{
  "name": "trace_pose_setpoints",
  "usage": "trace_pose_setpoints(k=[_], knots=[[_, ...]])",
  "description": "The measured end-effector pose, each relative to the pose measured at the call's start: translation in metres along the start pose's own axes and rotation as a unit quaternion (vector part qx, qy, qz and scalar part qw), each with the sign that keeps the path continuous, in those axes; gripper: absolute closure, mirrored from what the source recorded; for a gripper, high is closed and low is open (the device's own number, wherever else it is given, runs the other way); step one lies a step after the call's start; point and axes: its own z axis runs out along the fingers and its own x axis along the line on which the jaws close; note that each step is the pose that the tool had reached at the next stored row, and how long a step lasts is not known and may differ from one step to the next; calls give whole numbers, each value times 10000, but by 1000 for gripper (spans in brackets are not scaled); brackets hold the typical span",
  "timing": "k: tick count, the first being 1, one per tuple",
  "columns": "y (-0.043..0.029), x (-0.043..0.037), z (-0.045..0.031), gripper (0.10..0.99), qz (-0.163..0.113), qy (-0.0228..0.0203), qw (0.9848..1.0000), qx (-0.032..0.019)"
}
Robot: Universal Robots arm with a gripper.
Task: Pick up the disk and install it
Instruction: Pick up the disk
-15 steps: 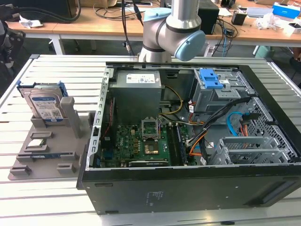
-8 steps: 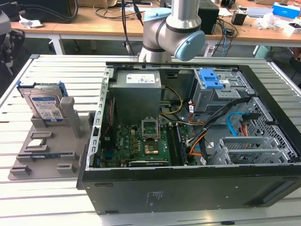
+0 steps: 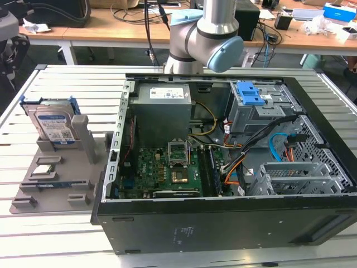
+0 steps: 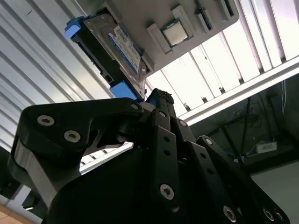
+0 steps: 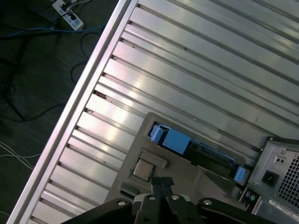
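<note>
At the exterior view's left the disk (image 3: 54, 128) is stood on edge, its long axis laid crosswise ahead of the closed, empty pincer (image 5: 161, 181).

Disk (image 3: 53, 127): silver-grey drive with white-and-blue label and blue carrier frame, standing on edge in a grey holder (image 3: 72, 167), middle left of the exterior view.
</note>
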Motion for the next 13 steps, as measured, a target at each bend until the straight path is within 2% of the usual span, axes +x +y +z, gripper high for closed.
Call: trace_pose_setpoints(k=[5,11,13], knots=[[0,0,0,980,-250,9,9997,0],[0,0,0,980,-661,24,9978,2],[0,0,0,980,-803,29,9968,2]])
